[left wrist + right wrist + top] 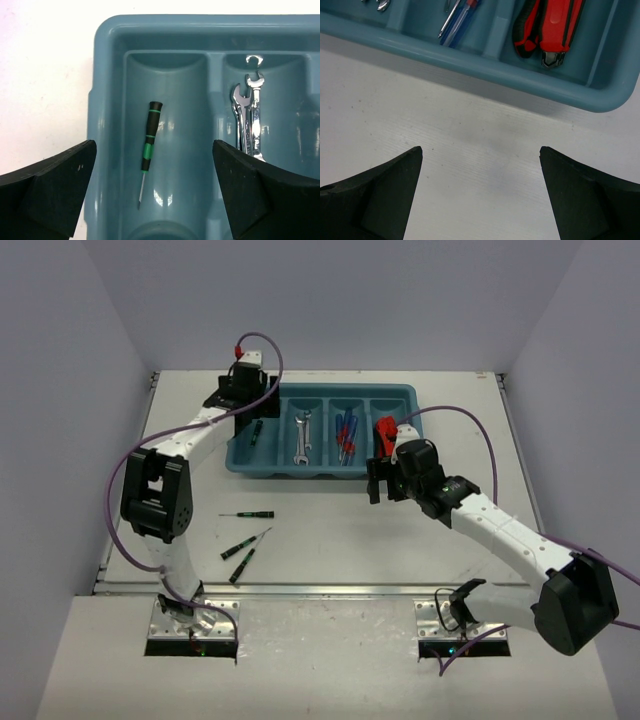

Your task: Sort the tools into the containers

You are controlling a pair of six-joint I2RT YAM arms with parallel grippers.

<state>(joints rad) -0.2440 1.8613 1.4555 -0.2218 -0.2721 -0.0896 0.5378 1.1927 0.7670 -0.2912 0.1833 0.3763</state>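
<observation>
Both arms, one entry

- My left gripper (252, 405) (155, 145) hangs over the far-left compartment of the teal tray (330, 472) (107, 30). Jaws spread wide, nothing between the pads.
- Directly beneath them, one black-and-green precision screwdriver (150, 145) (257, 431) lies flat on the floor of that compartment, tip toward me in the wrist view, clear of both fingers.
- Second compartment: silver wrenches (249, 120) (303, 437) lying lengthwise, side by side and touching.
- Third compartment: blue-handled screwdrivers (346, 435) (457, 25).
- Fourth, rightmost compartment: red-and-black tools, including a utility knife (385, 428) (547, 25).
- My right gripper (378, 480) (481, 149) is over bare table (330, 540), just in front of the tray's near wall (470, 65) by the utility-knife end. Jaws fully apart, holding nothing, touching nothing.
- Not yet sorted: three precision screwdrivers on the table in front of the tray, left of centre. One (247, 514) lies roughly level; the other two (243, 545) (242, 565) lie slanted, near each other, closer to my left arm's base
</observation>
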